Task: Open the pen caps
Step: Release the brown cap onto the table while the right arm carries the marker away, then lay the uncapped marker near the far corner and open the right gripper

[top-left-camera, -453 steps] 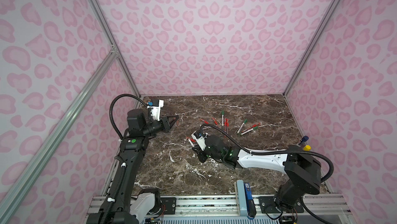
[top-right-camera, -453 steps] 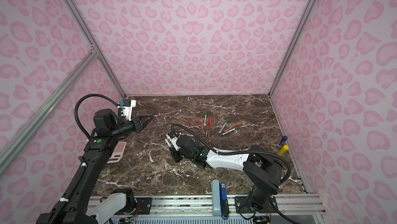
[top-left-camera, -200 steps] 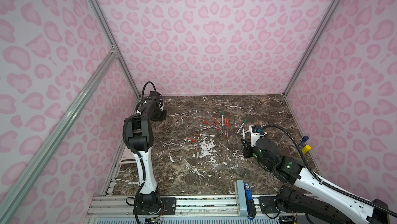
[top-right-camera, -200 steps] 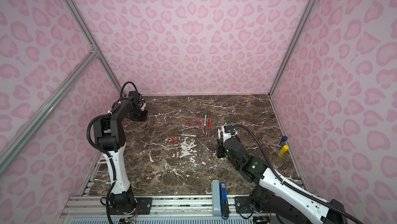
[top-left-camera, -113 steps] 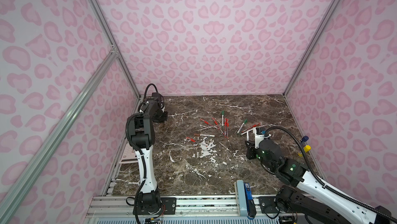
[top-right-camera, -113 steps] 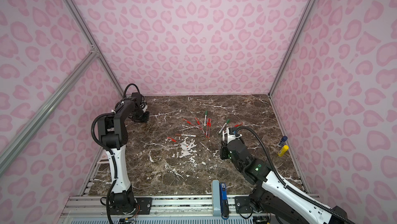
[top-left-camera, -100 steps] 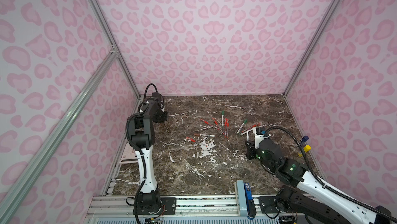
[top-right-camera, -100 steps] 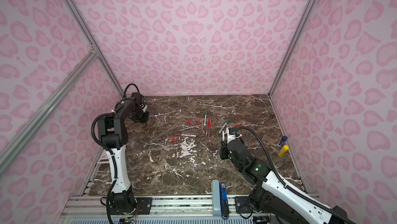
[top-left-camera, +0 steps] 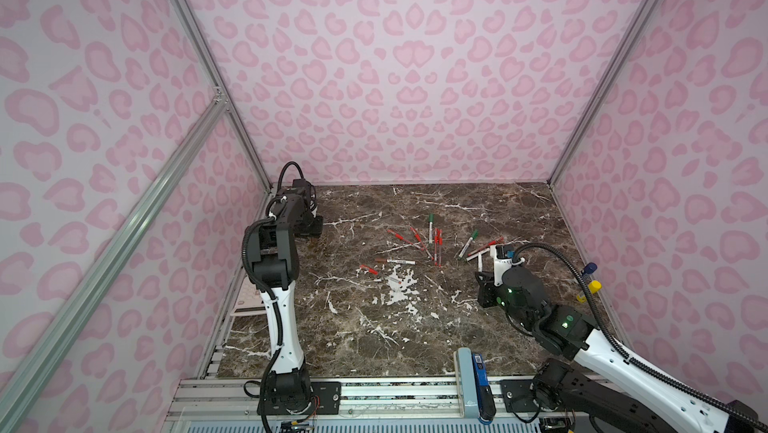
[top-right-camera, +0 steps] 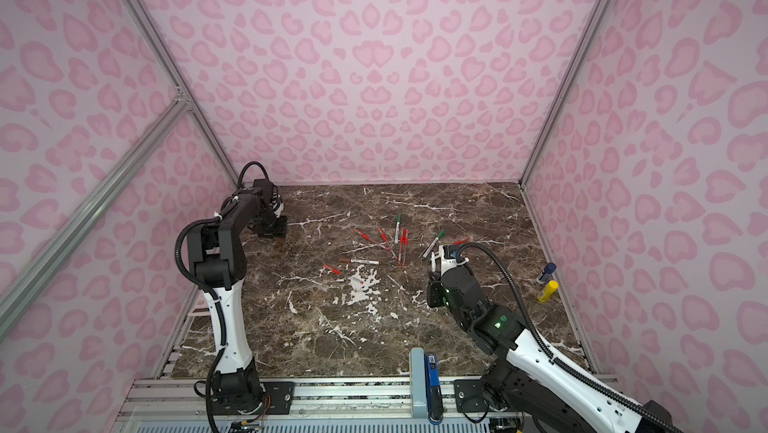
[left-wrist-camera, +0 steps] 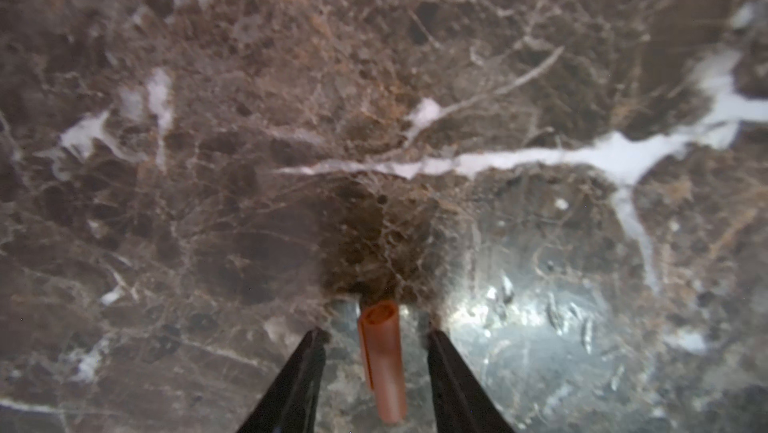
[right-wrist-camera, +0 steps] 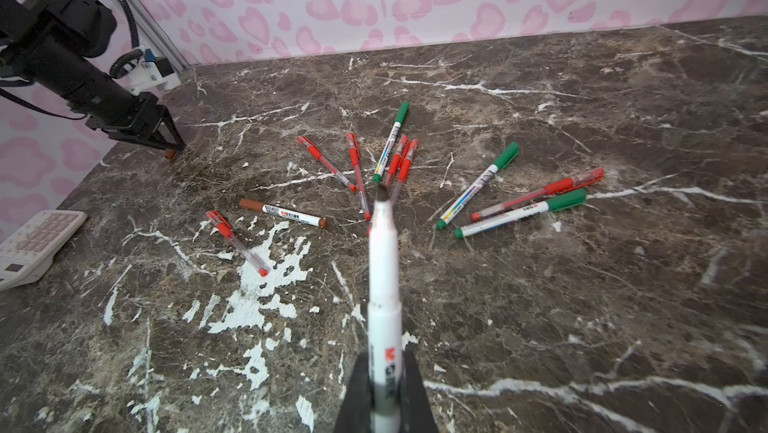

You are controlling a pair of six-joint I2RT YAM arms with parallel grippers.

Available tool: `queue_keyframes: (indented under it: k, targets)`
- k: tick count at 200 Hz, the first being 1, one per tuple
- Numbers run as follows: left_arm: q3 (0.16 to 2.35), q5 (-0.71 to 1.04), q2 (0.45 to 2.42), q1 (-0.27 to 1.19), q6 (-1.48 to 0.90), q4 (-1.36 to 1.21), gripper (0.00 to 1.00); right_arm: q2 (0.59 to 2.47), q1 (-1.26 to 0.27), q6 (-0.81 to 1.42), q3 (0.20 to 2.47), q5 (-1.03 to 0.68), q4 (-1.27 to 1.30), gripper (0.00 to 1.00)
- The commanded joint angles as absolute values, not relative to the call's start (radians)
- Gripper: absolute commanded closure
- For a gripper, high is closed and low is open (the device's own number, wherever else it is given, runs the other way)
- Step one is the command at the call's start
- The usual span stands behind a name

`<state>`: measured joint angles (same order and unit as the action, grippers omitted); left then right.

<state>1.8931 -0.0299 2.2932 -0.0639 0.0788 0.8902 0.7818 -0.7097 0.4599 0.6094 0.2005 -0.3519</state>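
I found the left gripper (left-wrist-camera: 375, 332) spread clear of the brown cap (left-wrist-camera: 382, 364), lower centre (drop-off step, I judged), while the right gripper (right-wrist-camera: 385, 358) pinched the uncapped white pen (right-wrist-camera: 384, 269), which next needed setting down.

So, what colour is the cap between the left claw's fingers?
Reddish brown; the cap shows best in the left wrist view.

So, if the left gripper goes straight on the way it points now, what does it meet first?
Probably the marble table. The left gripper points down at it with its jaws open, and the brown cap sits between them. Depth is unclear.
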Motion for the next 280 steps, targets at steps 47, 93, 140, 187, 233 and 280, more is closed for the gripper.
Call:
queue_keyframes:
  k: [47, 93, 140, 187, 233, 280]
  targets:
    - [1.628, 0.048, 1.849, 0.000, 0.063, 0.811, 0.19, 0.931, -0.488, 0.332, 0.751, 0.051, -0.456, 1.00]
    - [1.295, 0.161, 1.481, 0.014, 0.041, 0.649, 0.02, 1.113, -0.291, 0.197, 0.901, -0.029, -0.505, 1.00]
    - [0.994, 0.285, 1.150, 0.014, 0.034, 0.475, 0.02, 1.324, -0.108, 0.082, 1.089, -0.024, -0.526, 1.00]
    - [0.852, 0.413, 0.976, -0.032, -0.008, 0.385, 0.02, 1.595, 0.045, 0.022, 1.327, -0.059, -0.635, 1.00]
    - [0.843, 0.428, 0.963, -0.053, -0.021, 0.356, 0.02, 1.828, 0.104, -0.030, 1.477, -0.028, -0.662, 1.00]
    - [0.841, 0.422, 0.949, -0.061, -0.017, 0.356, 0.02, 2.016, 0.157, -0.051, 1.605, -0.017, -0.694, 1.00]
